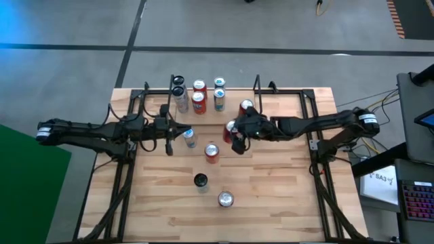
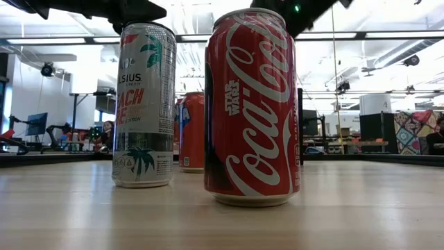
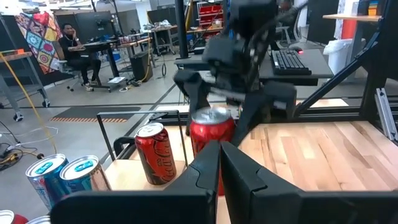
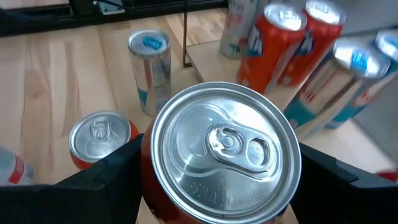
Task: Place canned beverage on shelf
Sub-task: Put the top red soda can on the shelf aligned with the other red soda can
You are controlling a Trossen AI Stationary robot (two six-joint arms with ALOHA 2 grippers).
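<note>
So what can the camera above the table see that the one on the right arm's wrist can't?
Only the high view shows the whole table, both arms, the left gripper waiting shut near mid-table, and two cans standing alone at the table's near edge.

Only the right wrist view shows the red can's silver lid and pull tab close up, with a dark finger on each side.

Both show the right gripper around that red can, and the cans grouped on the shelf.

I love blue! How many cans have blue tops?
3. First can at the shelf's back, second can just in front, third can alone on the table. Others may be hidden.
</note>
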